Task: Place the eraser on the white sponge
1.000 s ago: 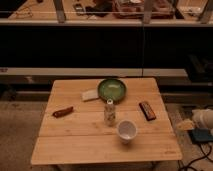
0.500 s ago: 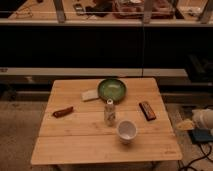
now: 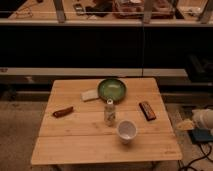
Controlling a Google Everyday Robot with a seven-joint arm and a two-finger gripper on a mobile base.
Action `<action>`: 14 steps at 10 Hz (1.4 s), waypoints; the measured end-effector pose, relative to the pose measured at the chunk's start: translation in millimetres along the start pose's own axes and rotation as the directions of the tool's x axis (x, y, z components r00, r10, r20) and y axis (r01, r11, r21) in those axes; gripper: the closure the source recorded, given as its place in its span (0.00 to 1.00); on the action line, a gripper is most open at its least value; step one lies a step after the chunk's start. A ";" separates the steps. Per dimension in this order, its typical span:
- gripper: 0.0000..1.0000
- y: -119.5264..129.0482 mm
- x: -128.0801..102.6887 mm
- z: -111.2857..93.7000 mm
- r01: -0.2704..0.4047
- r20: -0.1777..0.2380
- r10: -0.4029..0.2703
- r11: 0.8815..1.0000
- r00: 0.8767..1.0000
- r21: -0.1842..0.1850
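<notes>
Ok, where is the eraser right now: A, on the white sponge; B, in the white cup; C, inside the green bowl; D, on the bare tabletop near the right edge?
D: the eraser lies on the table right of the small bottle, well apart from the white sponge by the green bowl; the hand is at the right edge of the view.

The claw is at the right edge of the view; the bottle (image 3: 110,112) (upright) has an unreadable label.
</notes>
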 end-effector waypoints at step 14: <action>0.20 108.2 -141.6 91.4 0.147 0.060 -0.149 0.988 0.987 0.039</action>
